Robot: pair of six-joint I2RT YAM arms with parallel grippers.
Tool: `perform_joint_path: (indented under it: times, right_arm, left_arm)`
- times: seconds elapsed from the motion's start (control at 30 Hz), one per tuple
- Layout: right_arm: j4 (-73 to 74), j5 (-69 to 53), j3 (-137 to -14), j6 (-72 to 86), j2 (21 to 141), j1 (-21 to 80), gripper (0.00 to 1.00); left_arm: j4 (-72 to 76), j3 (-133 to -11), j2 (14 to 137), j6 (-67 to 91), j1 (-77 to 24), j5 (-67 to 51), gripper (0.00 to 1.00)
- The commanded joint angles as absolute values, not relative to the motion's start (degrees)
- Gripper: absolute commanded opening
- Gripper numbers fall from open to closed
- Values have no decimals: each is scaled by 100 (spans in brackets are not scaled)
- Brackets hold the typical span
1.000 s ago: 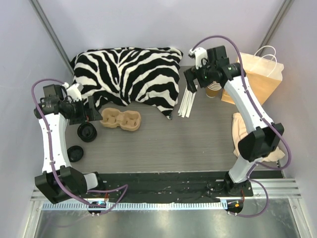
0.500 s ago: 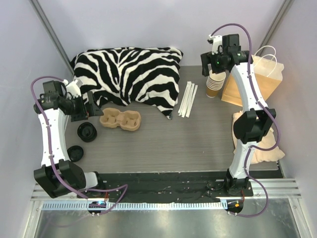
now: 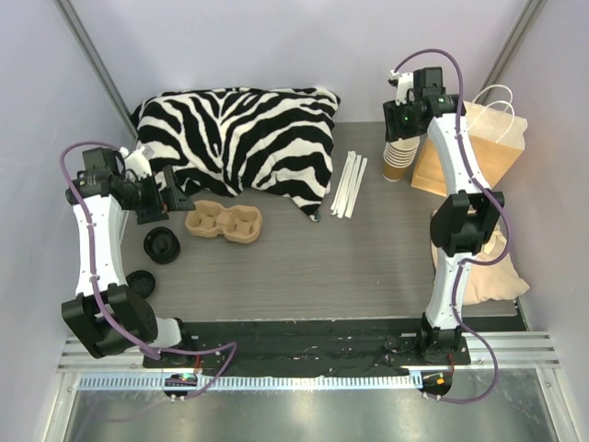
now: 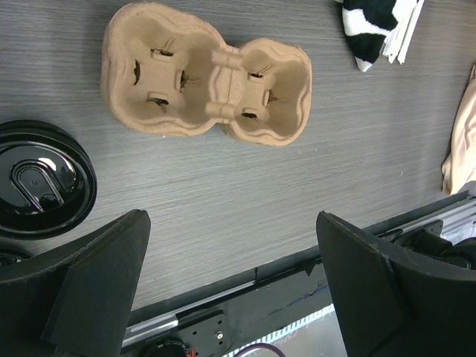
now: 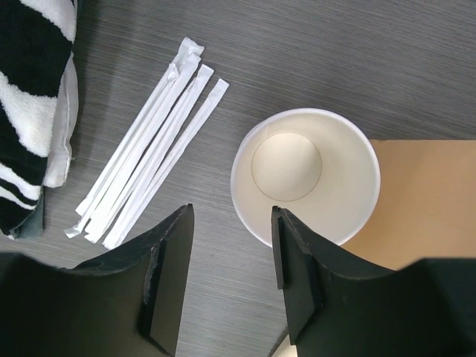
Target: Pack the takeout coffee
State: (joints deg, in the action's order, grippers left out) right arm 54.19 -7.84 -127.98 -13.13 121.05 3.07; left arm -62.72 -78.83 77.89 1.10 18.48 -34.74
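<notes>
The takeout coffee stands at the left of the table, and from above only its black lid shows. My left gripper hangs wide open just behind it, beside the left end of the pulp cup carrier, with nothing between the fingers. My right gripper is at the back right, over a stack of lidless tan cups. It is part-way open. Its right finger overlaps the cup's near-left rim, and bare table shows in the gap.
Several wrapped white straws lie left of the cup stack. A brown paper bag lies right of it. A zebra-print cloth fills the back left. A loose black lid lies near the left arm. A cream cloth lies at the right.
My right arm has swung right and back, from over the straws to above the cup stack, and its jaws have narrowed. The left gripper has shifted slightly back.
</notes>
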Motion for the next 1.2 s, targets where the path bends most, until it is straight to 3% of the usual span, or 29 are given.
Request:
perform_joint_path:
  times: [0.0, 0.33, 0.5, 0.6, 1.0, 1.1, 1.17]
  right_arm:
    - [5309, -774, -13078, -1318, 12164, 343, 50]
    - [5300, -747, -13210, -1301, 12410, 334, 44]
    - [5300, -756, -13219, -1301, 12498, 334, 27]
    - [5309, -765, -13219, -1301, 12524, 334, 21]
    - [5335, -730, -13254, -1380, 12551, 334, 24]
    - [5352, -729, -13245, -1415, 12551, 343, 16]
    - [5379, -729, -13245, -1433, 12560, 334, 18]
  left_arm:
    - [-6082, -8077, 7813, 176, 1837, -3639, 100]
    - [-6100, -8104, 7787, 114, 1828, -3770, 100]
    - [-6091, -8086, 7805, 123, 1837, -3823, 100]
    - [-6073, -8086, 7805, 123, 1828, -3779, 100]
    - [-6100, -8174, 7858, 106, 1828, -3779, 100]
    - [-6073, -8174, 7875, 105, 1828, -3779, 100]
    - [-6073, -8218, 7910, 114, 1837, -3779, 100]
